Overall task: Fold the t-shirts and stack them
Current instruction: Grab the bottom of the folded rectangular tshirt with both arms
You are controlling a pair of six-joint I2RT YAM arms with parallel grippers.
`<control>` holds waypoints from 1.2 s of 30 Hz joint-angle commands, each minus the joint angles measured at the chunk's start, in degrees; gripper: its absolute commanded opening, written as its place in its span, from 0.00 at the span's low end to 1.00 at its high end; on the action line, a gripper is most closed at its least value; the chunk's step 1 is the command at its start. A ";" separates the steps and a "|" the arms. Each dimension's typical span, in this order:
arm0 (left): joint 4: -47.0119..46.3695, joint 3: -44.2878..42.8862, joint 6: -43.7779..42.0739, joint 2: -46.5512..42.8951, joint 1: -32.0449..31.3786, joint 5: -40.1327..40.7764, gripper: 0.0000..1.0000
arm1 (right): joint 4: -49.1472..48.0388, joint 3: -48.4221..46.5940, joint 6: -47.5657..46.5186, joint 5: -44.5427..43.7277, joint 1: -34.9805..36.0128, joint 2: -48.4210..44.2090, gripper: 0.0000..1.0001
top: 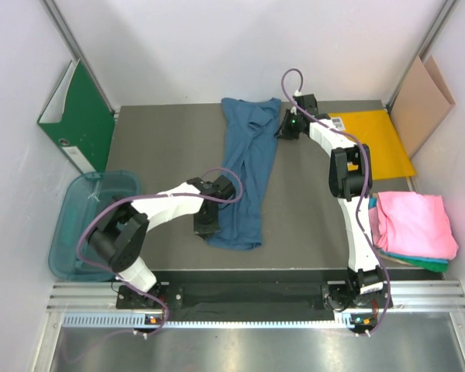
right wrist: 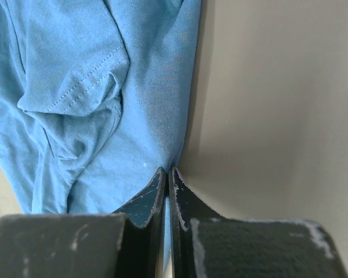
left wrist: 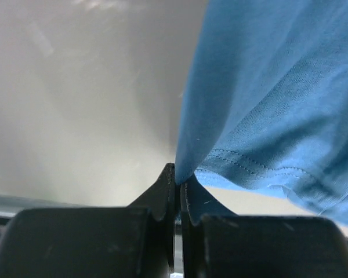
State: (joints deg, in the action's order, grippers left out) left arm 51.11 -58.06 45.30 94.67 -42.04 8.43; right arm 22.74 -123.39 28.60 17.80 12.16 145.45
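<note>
The blue shirt (top: 246, 174) lies long and thin in the middle of the table (top: 155, 147). The left gripper (top: 206, 226) pinches its 7 o'clock corner, shut tight on the cloth. The right gripper (top: 284, 130) pinches the 1 o'clock corner the same way. Holding both ends likely helps them fold it. The pink shirt (top: 415, 221) sits folded at 3 o'clock.

Three soft cloth t-shirts: one long blue t-shirt (top: 248, 170) down the middle of the desk, one folded pink t-shirt (top: 415, 223) at the right edge, and one teal-green t-shirt (top: 418, 262) under the pink, only a sliver showing.

Two white-and-black robot arms, the left arm (top: 167, 203) and the right arm (top: 356, 225), each with one black two-finger gripper: the left gripper (left wrist: 177, 182) and the right gripper (right wrist: 168, 174).

One each of the rest:
- rigid green binder (top: 81, 124), far left corner
- brown cardboard sheet (top: 420, 105), far right corner
- flat orange sheet (top: 376, 143) beside the cardboard
- translucent teal plastic bin (top: 70, 232), left edge
</note>
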 commanded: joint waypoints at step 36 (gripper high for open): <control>-5.06 -3.19 -6.01 -5.22 2.31 2.47 0.99 | 11.70 46.48 -10.93 17.86 2.41 -40.85 0.89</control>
State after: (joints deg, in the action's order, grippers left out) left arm 48.66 -59.07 42.17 85.03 -41.04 11.35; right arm 28.23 -82.21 19.62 25.93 11.44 108.97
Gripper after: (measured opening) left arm 0.987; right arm 0.993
